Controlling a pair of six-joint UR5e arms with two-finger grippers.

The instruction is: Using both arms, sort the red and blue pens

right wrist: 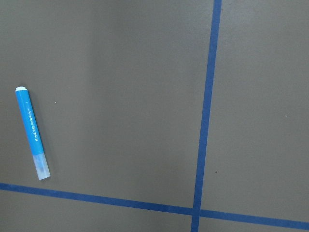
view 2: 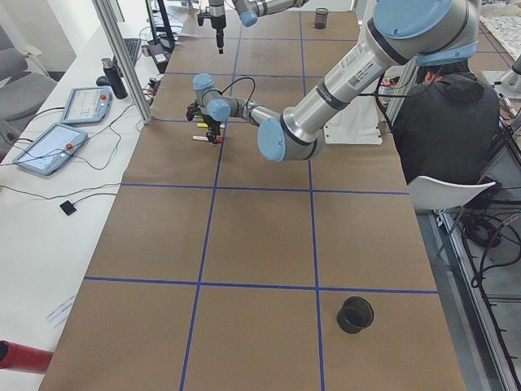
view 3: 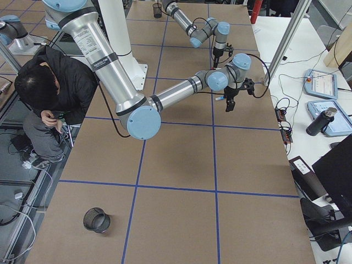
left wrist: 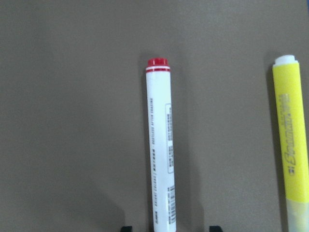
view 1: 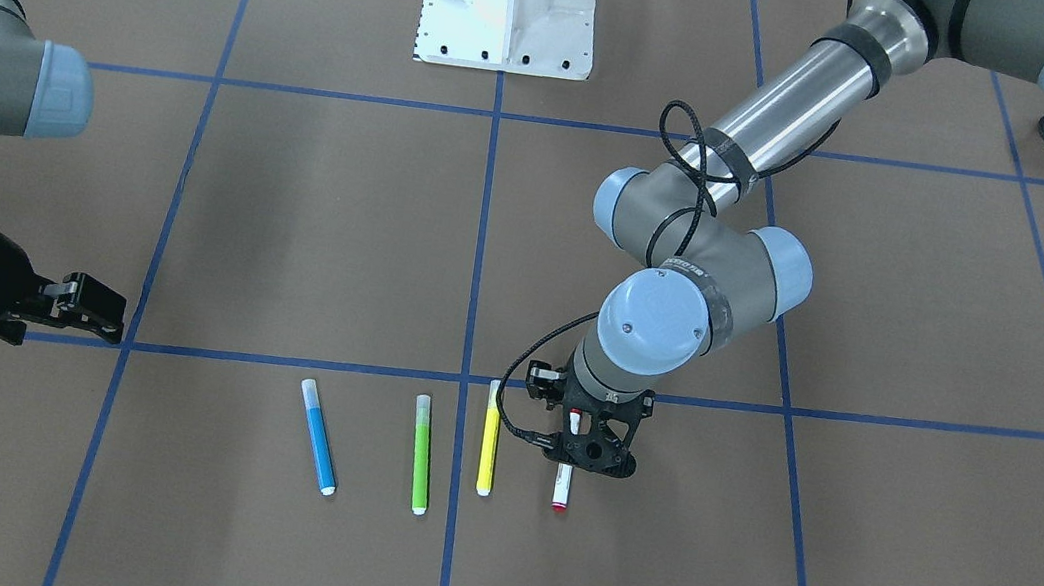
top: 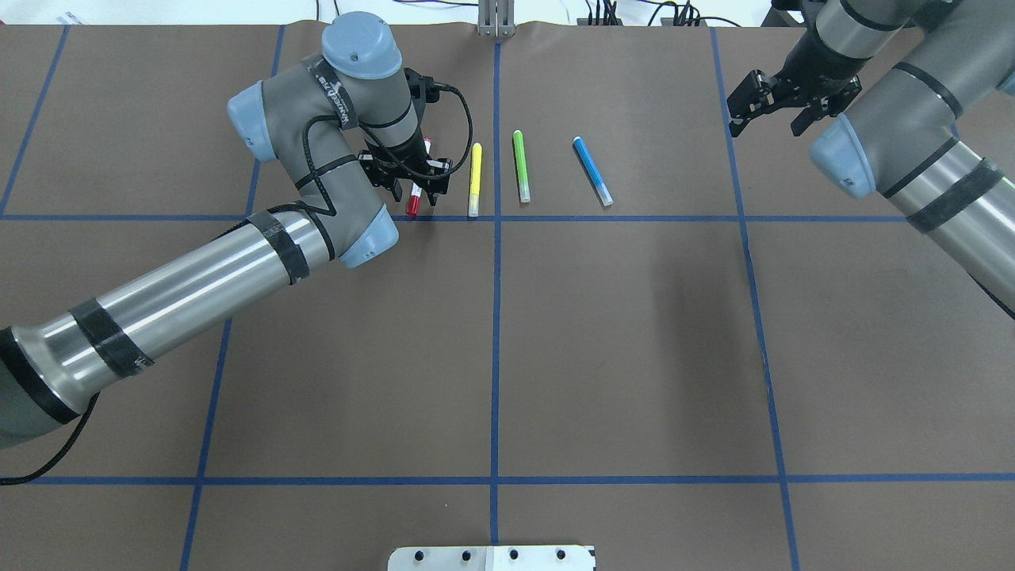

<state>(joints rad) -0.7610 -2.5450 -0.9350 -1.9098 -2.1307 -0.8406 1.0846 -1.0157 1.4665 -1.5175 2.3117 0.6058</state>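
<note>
Red pen (top: 414,202) is lying flat on the table (top: 634,333), at the robot's left end of a row of four pens. The left gripper (top: 412,181) is hanging right over it. Its fingers (left wrist: 126,228) are standing apart, one on each side of the white barrel, and they are gripping nothing. The pen is sitting about midway in the gap, which is good. The step in hand looks like grabbing this pen. To do it well, the gripper should be going straight down and staying lined up, then squeezing the barrel across its middle so the pen is not tipping when it is lifted. I cannot be sure how low the fingers are, since only their tips are showing at the edge of the wrist view. The yellow pen (top: 475,178) is lying just beside the red pen, so one finger is having to slip between the two without bumping it. The green pen (top: 521,166) is lying next. The blue pen (top: 592,170) is lying last, near the right gripper (top: 773,99), which is spread wide and empty, off to one side of it. A cup (view 2: 355,314) and a mesh cup (view 3: 96,219) are standing at the table's ends, well apart from the pens. A person (view 2: 444,106) is sitting beside the table, out of the way.
</note>
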